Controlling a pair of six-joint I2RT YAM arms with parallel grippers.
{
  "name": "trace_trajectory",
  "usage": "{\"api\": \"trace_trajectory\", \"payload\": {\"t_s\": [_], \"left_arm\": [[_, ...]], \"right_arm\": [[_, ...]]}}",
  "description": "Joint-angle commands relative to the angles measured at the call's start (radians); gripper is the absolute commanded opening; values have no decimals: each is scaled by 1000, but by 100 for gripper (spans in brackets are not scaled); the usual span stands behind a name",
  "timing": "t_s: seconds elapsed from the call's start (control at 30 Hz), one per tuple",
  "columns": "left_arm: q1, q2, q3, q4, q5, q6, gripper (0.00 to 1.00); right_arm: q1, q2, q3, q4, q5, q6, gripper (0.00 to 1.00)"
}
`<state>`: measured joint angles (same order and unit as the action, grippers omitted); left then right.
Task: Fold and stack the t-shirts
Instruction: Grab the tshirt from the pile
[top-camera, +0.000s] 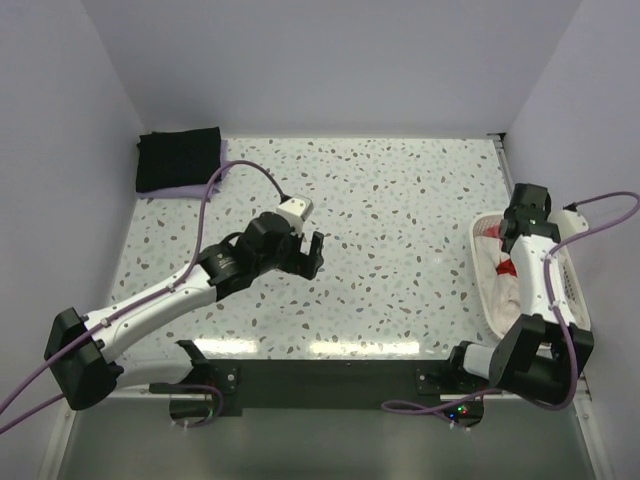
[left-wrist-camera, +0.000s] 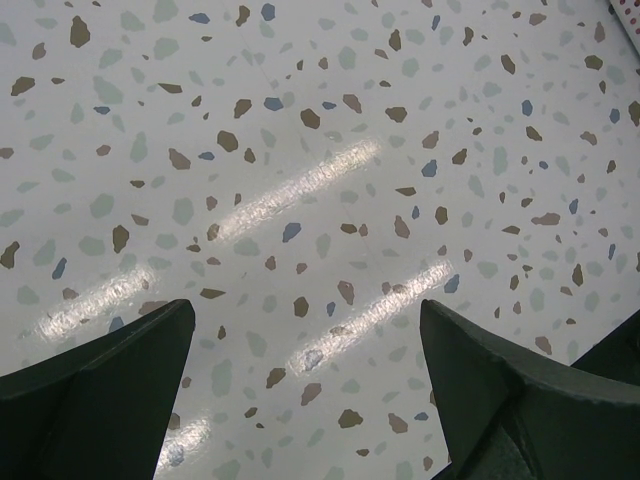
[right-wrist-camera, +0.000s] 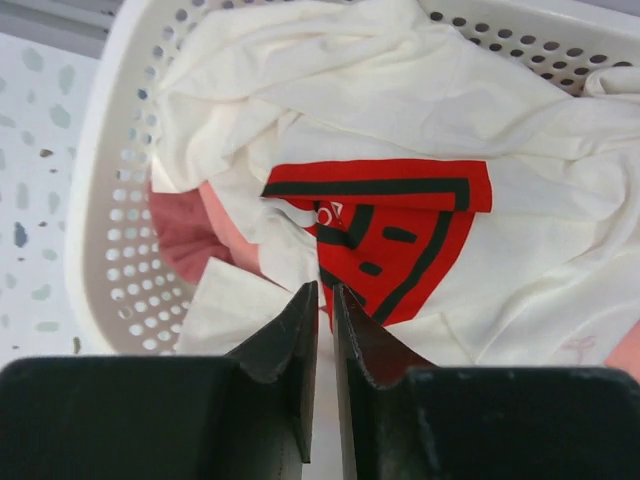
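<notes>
Pickup step: our right gripper (right-wrist-camera: 325, 290) reaches for the cream-white, red-printed cloth tee (right-wrist-camera: 400, 100); next we close on it. Our left gripper (left-wrist-camera: 305, 310) gapes.

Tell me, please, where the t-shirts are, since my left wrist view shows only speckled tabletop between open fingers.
Observer: A cream-white t-shirt with a red print lies crumpled in the white basket at the right edge of the table.
Operator: Is the right arm on it?
Observer: Yes, the right gripper is down in the basket, its jaws nearly closed above that shirt.
Operator: Is anything folded yet?
Observer: A folded black t-shirt sits in the far left corner on a pale lavender t-shirt, of which only an edge shows.
</notes>
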<state>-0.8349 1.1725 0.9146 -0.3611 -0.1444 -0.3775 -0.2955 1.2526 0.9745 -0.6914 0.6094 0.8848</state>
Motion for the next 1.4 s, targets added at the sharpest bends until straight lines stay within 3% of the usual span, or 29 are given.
{"api": "trace_trajectory", "payload": {"t_s": [0.0,0.03,0.13,0.23,0.43,0.7,1.0,1.2,1.37], "left_arm": [[11,-2,10,28,12,19,100],[11,-4,9,28,14,19,100],[11,-4,7,28,16,19,100],[11,-4,4,28,17,17,100],[13,-5,4,27,14,17,100],[16,1,4,28,11,19,100],[16,-1,0,28,16,15,100],[17,1,-2,28,19,11,100],[16,-4,0,30,17,11,100]], "right_arm": [[-4,-30,46,4,7,-35,18],[-4,-30,38,7,7,-33,29],[-4,-9,-11,35,4,-32,50],[-5,34,-26,52,-8,-40,62],[-5,134,-5,56,-34,-40,62],[-5,137,-20,61,-30,-15,60],[-5,134,-42,67,-36,-9,42],[-5,120,-22,60,-69,-50,2],[-5,55,65,18,-117,-102,0]]}}
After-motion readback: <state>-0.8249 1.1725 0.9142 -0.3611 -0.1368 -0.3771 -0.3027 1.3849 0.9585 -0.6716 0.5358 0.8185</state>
